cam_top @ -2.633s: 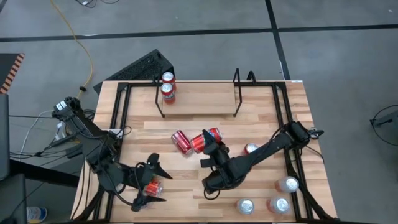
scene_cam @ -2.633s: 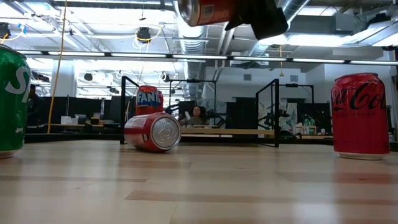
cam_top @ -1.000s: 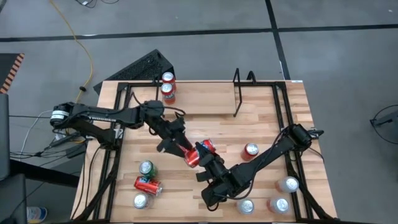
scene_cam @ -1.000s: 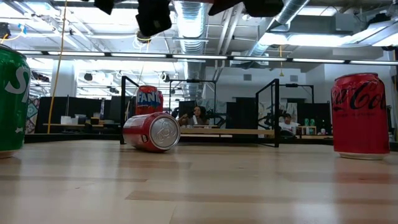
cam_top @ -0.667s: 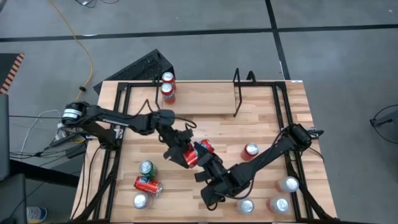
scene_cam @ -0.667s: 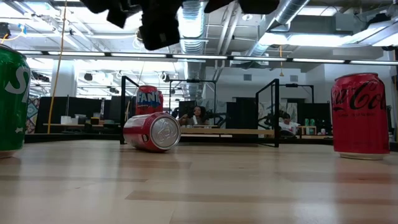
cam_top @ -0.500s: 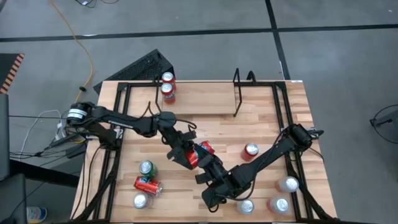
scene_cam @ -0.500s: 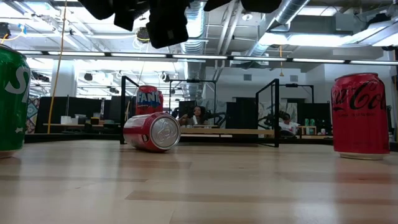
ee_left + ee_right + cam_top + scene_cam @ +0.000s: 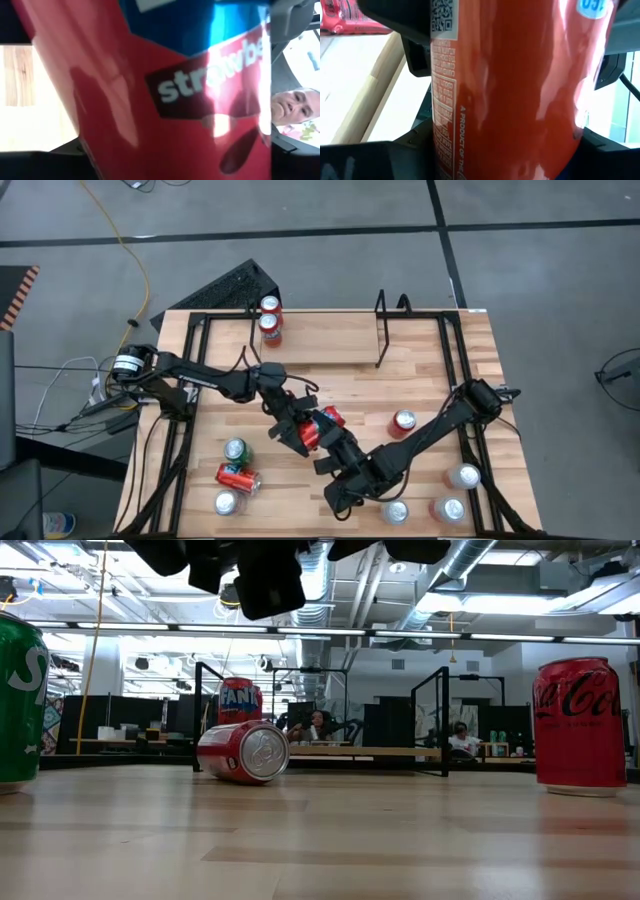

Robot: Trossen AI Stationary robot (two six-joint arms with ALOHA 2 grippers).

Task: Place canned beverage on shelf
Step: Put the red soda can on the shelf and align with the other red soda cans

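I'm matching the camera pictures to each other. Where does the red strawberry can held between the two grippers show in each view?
High view: the strawberry can sits mid-table, between both arms.
Low view: not in it; only dark arm parts show at the top edge.
Left wrist view: it fills the picture.
Right wrist view: it fills the middle.
Shared landmark: the wooden table.

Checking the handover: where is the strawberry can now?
In the high view, the strawberry can is mid-table, between left gripper and right gripper.

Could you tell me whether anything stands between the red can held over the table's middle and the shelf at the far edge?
Another red can does: it lies on its side on the table before the left part of the shelf, whose right side is free.
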